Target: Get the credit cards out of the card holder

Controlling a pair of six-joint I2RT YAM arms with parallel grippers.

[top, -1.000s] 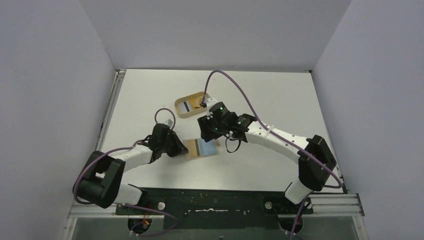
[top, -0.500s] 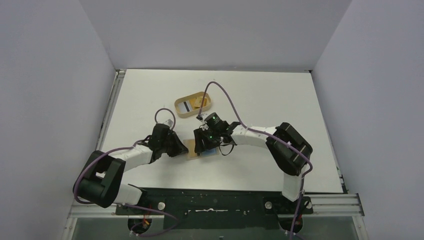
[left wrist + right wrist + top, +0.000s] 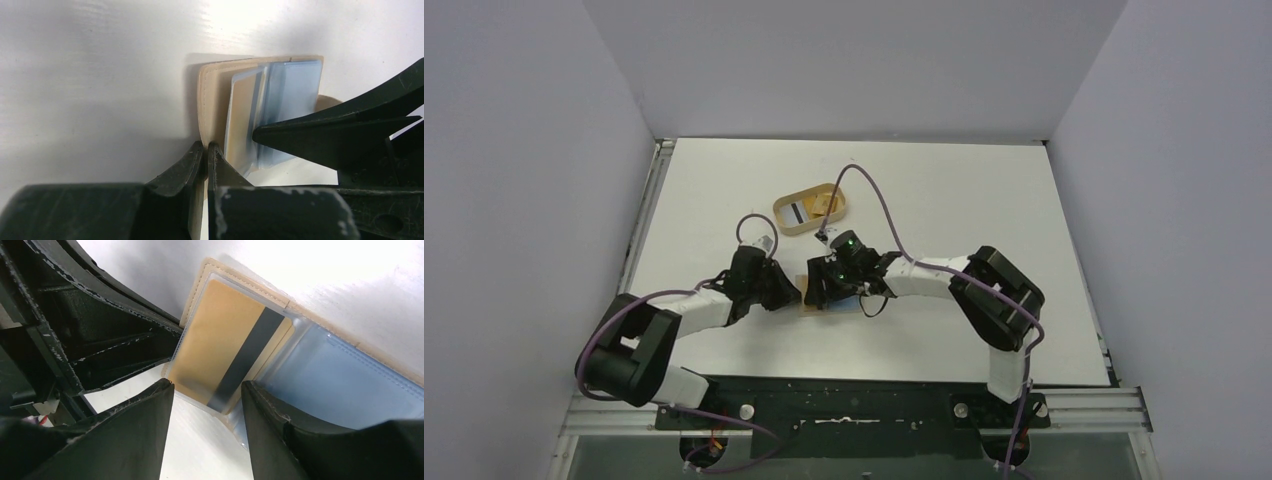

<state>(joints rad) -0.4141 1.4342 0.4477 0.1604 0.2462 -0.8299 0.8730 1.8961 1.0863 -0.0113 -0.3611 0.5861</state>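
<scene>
The tan card holder [image 3: 212, 95] lies open on the white table. My left gripper [image 3: 206, 146] is shut on its beige near edge. In its clear sleeve sits a tan credit card with a black stripe [image 3: 225, 340], beside a light blue soft sleeve [image 3: 350, 390]. My right gripper [image 3: 207, 394] is open, its fingertips [image 3: 157, 397] straddling the end of the tan card's sleeve just above it. In the top view the right gripper [image 3: 822, 290] covers most of the holder [image 3: 803, 299], and the left gripper [image 3: 784, 292] is at the holder's left edge.
An oval tan wooden tray [image 3: 784, 222] stands behind the grippers; it holds a card with a dark stripe [image 3: 796, 212] and a yellow item [image 3: 828, 203]. White walls enclose the table on three sides. The right arm's purple cable arcs over the middle.
My right gripper has moved from beside the tray back and left, down onto the card holder, with its arm folding in. My left gripper has stayed on the holder's edge.
</scene>
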